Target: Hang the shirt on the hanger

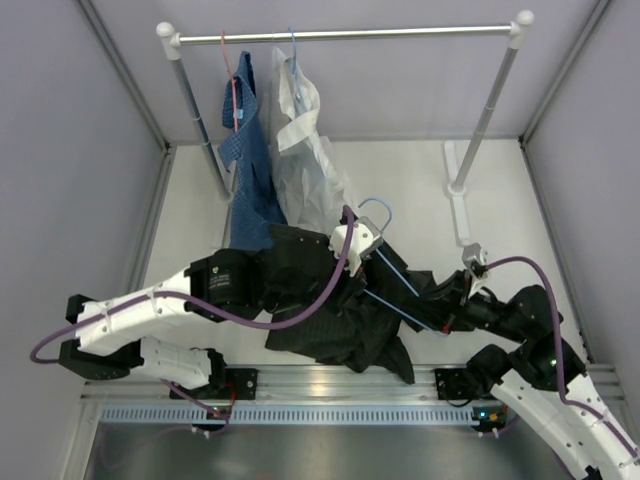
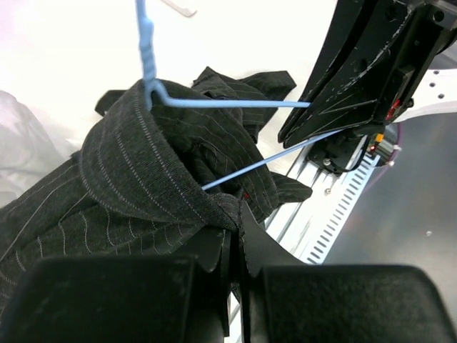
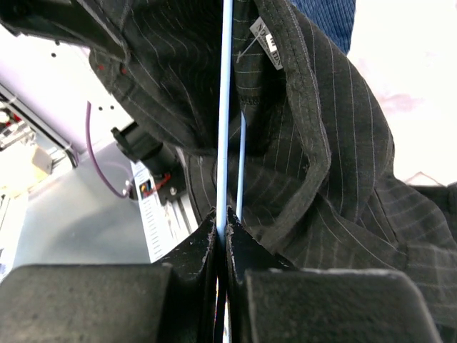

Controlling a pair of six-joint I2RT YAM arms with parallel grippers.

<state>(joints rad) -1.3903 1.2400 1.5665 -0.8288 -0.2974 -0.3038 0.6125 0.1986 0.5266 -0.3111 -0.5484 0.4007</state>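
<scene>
Left claw: closed right down, its tips pinching the edge of the shirt at the collar.
Right claw: closed tight on the hanger, with one light-blue wire caught between the tips and a second wire running just beside it.
Shirt, from overhead: I see it as a dark crumpled heap on the table between the two arms, towards the near edge. Its far side comes close to the hems of the hanging garments.
Hanger, from overhead: it lies slanted across the heap, hook towards the far side and lower corner at the right claw.
Left wrist only: the twisted neck of the hanger rises out of the collar fold. One wire runs bare across to the right claw. The other comes out from under the collar.
Right wrist only: I can see the inside of the collar and a small white label sewn there, with pinstriped cloth draped on both sides of the wires.
Overhead only: the rack bar carries a blue patterned shirt and a white shirt side by side.
Cannot tell: how much of the hanger sits inside the shirt, since the folds hide it in every view.
</scene>
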